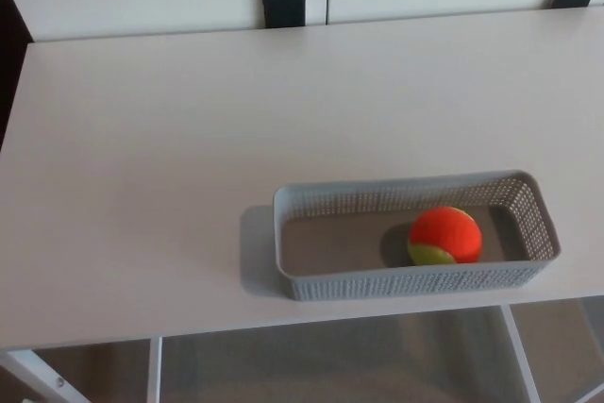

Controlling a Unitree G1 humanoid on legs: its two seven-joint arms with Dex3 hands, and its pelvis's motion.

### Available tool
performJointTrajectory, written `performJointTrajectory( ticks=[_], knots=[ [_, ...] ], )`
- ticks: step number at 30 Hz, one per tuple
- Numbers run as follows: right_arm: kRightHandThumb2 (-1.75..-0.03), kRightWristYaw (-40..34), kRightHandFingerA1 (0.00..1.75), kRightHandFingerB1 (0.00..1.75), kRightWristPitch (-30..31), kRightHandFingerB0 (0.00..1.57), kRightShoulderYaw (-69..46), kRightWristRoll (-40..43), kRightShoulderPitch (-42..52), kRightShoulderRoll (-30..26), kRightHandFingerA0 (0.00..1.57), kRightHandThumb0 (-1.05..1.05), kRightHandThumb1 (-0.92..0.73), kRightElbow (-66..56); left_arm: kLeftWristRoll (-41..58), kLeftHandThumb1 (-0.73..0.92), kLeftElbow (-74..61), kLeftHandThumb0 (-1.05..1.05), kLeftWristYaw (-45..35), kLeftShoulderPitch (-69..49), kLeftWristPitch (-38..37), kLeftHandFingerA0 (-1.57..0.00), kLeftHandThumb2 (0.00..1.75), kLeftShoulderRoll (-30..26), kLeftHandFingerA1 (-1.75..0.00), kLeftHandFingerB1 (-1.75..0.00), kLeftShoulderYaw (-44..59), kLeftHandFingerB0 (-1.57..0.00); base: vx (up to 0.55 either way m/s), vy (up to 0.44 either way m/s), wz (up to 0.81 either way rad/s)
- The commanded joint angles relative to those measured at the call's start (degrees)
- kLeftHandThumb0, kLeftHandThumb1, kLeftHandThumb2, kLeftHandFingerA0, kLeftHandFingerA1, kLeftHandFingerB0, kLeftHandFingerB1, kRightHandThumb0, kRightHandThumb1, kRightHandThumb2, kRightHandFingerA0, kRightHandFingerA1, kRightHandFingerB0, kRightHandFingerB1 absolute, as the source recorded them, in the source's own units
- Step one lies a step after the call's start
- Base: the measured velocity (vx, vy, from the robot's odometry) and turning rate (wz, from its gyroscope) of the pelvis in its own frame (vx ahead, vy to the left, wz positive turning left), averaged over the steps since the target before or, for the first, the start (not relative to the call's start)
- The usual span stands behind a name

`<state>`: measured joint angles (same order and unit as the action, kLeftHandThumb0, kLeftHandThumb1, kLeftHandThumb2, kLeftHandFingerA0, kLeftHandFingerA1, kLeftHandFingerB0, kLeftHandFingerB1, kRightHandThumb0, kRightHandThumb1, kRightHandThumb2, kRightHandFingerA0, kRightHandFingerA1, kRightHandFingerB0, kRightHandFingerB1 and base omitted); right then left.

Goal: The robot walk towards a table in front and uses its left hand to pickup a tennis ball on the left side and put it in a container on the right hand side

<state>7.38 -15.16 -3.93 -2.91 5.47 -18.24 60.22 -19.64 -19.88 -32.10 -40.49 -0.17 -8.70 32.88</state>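
A white table (142, 186) carries a grey perforated container (406, 282) near its front edge, toward the right corner. An orange and yellow-green tennis ball (445, 235) rests inside the container's right half. Neither robot hand is in frame; their fingers cannot be told.

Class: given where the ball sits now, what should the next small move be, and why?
Probably just hold back and stop: the orange-and-green tennis ball already rests inside the grey perforated container, toward its right end, and neither hand is in view.
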Motion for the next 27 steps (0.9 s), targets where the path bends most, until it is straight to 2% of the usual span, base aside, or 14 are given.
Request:
performJointTrajectory(
  ticks=[1, 4, 5, 7, 10, 11, 13, 16, 17, 18, 22, 23, 24, 27],
  knots=[
    [-0.55, -0.3, 0.51, 0.43, -4.9, 0.62, 0.2, -1.0, 2.9, -1.4, 0.8, -0.37, -0.55, 3.2, 0.0, 0.47, 18.0, -0.86, 13.7, -17.7, -38.5, -0.11, 0.77, 1.5, -0.51, -0.31, -0.2, -0.08, 0.0, 0.0, 0.0],
    [-0.56, 0.0, 0.52, 0.45, -5.0, 0.63, 0.1, -0.7, 3.0, -1.4, 0.79, -0.35, -0.54, 1.9, -5.0, 0.5, 18.3, -0.83, 16.8, -17.1, -36.2, -0.08, 0.89, 0.0, -0.52, -0.34, -3.5, -0.02, 0.0, 0.0, 0.0],
    [-0.56, 0.1, 0.52, 0.45, -4.9, 0.62, 0.0, -0.5, 2.9, -1.4, 0.8, -0.35, -0.54, 1.5, -5.8, 0.58, 18.0, -0.81, 16.9, -16.8, -35.1, -0.14, 0.58, -0.4, -0.48, -0.29, -4.4, -0.12, 0.0, 0.0, 0.0],
    [-0.56, 0.3, 0.52, 0.45, -4.6, 0.62, -0.2, -0.2, 2.7, -1.3, 0.8, -0.35, -0.54, 1.2, -6.3, 0.58, 17.6, -0.81, 17.0, -16.4, -34.0, -0.14, 0.58, -0.9, -0.48, -0.29, -5.5, -0.12, 0.0, 0.0, 0.0],
    [-0.57, -0.3, 0.51, 0.43, -3.7, 0.59, 0.7, -1.3, 1.6, -1.4, 0.79, -0.36, -0.55, 1.9, -12.9, 0.5, 22.1, -0.8, 13.7, -6.5, -17.4, -0.2, 0.8, -3.6, -0.54, -0.42, -15.8, -0.12, 0.0, 0.0, 0.0],
    [-0.57, -0.3, 0.52, 0.43, -3.9, 0.59, 0.7, -1.3, 1.7, -1.3, 0.79, -0.36, -0.55, 2.3, -13.3, 0.31, 23.7, -0.39, 13.4, -3.9, -13.7, -0.06, 0.93, -3.6, -0.53, -0.49, -17.8, 0.0, 0.0, 0.0, 0.0],
    [-0.75, -0.8, 0.61, 0.54, -3.3, 0.53, 0.9, -1.5, 2.0, -1.2, 0.71, -0.43, -0.45, 2.3, -13.8, 0.55, 28.6, -0.83, 14.1, 1.8, -8.6, -0.08, 0.92, -3.8, -0.51, -0.39, -21.5, 0.0, 0.0, 0.0, 0.0],
    [-0.75, -0.3, 0.62, 0.54, -3.7, 0.52, 0.3, -0.6, 1.8, -0.8, 0.72, -0.43, -0.45, 3.5, -12.8, 0.57, 36.2, -0.75, 15.2, 8.4, -5.7, -0.03, 0.95, -4.1, -0.49, -0.38, -24.4, -0.07, 0.0, 0.0, 0.0],
    [-0.75, -0.2, 0.62, 0.53, -3.6, 0.51, 0.1, -0.5, 1.8, -0.6, 0.72, -0.43, -0.45, 3.8, -11.7, 0.77, 38.0, -0.72, 15.0, 10.0, -4.9, -0.09, 0.63, -4.0, -0.44, -0.28, -24.9, -0.08, 0.0, 0.0, 0.0],
    [-0.75, -0.2, 0.63, 0.53, -3.6, 0.52, 0.0, -0.4, 1.5, -0.3, 0.77, -0.46, -0.44, 5.1, -10.2, 0.6, 42.2, -0.73, 15.1, 13.4, -3.3, -0.03, 0.96, -3.3, -0.5, -0.37, -25.7, -0.01, 0.0, 0.0, 0.0],
    [-0.76, -0.5, 0.63, 0.53, -3.9, 0.52, 0.2, -0.9, 1.2, -0.1, 0.75, -0.48, -0.45, 7.1, -9.8, 0.6, 55.2, -0.76, 21.2, 21.0, -3.1, -0.15, 0.96, -2.1, -0.54, -0.41, -27.9, 0.0, 0.0, 0.0, 0.0],
    [-0.77, -0.8, 0.63, 0.53, -3.7, 0.52, 0.2, -0.9, 1.2, 0.0, 0.75, -0.48, -0.45, 7.3, -9.6, 0.52, 58.6, -0.37, 23.3, 22.7, -3.4, -0.04, 1.08, -1.8, -0.52, -0.5, -28.0, 0.0, 0.0, 0.0, 0.0],
    [-0.77, -1.0, 0.62, 0.53, -3.5, 0.52, 0.2, -0.9, 1.2, 0.1, 0.72, -0.49, -0.45, 7.4, -9.2, 0.62, 61.3, -0.73, 24.7, 24.0, -3.8, -0.08, 0.98, -1.7, -0.51, -0.39, -28.0, 0.0, 0.0, 0.0, 0.0],
    [-0.78, -0.8, 0.63, 0.53, -3.4, 0.51, 0.2, -0.9, 1.2, 0.4, 0.72, -0.5, -0.45, 8.0, -8.6, 0.62, 69.0, -0.73, 29.0, 26.6, -7.0, -0.12, 0.96, -1.9, -0.52, -0.39, -28.4, 0.0, 0.0, 0.0, 0.0]
  ],
)
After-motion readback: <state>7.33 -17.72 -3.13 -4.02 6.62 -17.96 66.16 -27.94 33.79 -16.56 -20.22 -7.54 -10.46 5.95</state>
